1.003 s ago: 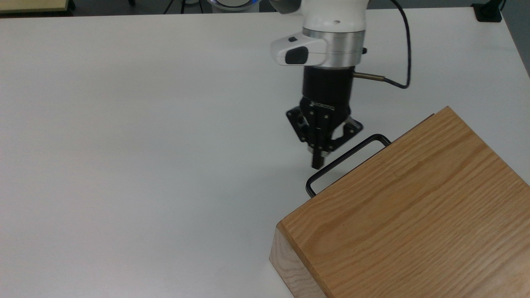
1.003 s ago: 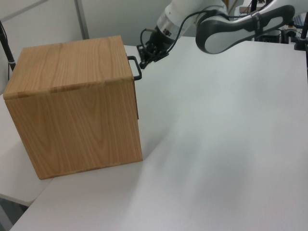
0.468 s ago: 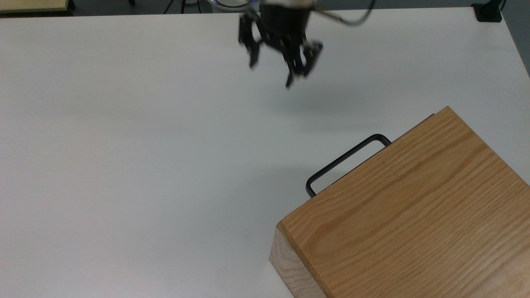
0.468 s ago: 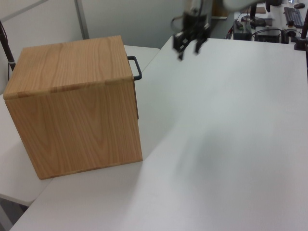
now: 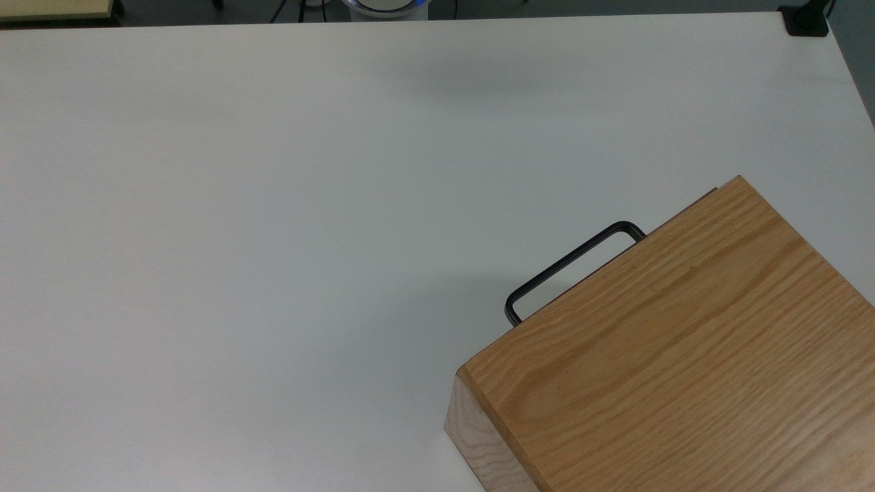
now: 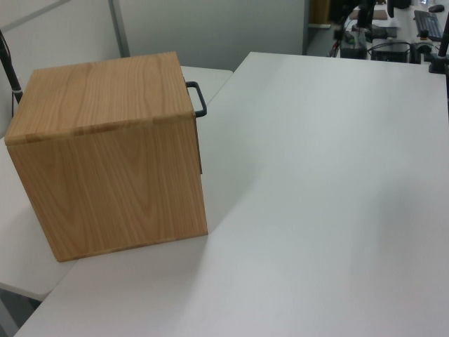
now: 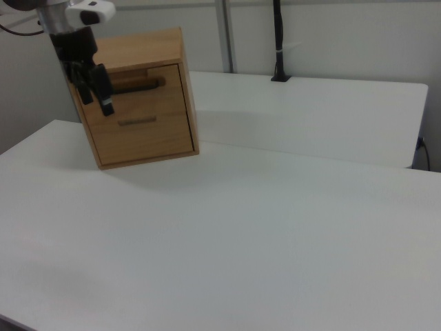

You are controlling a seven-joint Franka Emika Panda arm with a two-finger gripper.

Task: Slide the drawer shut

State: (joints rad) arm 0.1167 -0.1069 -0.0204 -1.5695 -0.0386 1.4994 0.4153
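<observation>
Drawer sitting shut in its wooden box on the white desk

The drawer [image 7: 141, 83] is lying flush in the box [image 5: 677, 355], its black handle [image 5: 571, 263] sticking out toward ten o'clock in the top view. In the right view the gripper [image 7: 96, 89] is hanging in front of the box's face at nine o'clock; whether its jaws are parted I cannot tell, and nothing is showing between them.

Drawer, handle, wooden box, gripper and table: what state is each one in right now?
drawer: pushed in, front about flush with the box.
handle: sticking out from the drawer front, nothing touching it.
wooden box: upright on the table.
gripper: up in the air, off the table, pointing down.
table: bare white top, carrying the box.
</observation>
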